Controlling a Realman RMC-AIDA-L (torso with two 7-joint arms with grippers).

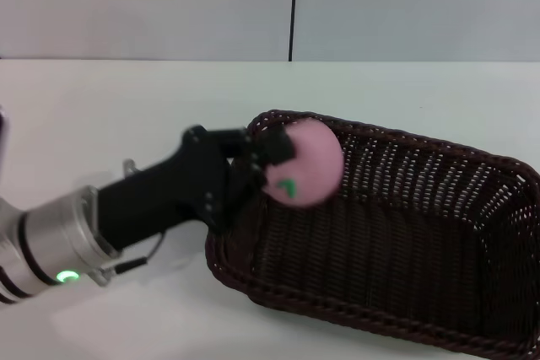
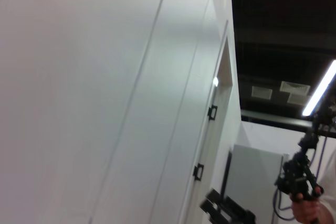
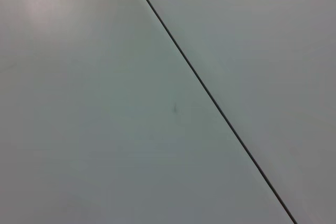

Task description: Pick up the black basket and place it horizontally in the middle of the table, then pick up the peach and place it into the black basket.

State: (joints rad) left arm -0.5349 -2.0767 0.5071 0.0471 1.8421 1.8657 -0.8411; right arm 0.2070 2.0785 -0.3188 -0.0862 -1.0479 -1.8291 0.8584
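One left gripper (image 1: 272,158) is clamping its jaws on the peach (image 1: 305,163) above the basket (image 1: 396,250) rim; releasing early risks it rolling across the bench (image 1: 126,107).

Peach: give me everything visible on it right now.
The peach is a smooth pink ball with a small green leaf mark low on its near side. The left pincer grips it from the robot's left, its black fingers pressed on the surface. It hangs above the left end of the black basket, not resting inside.
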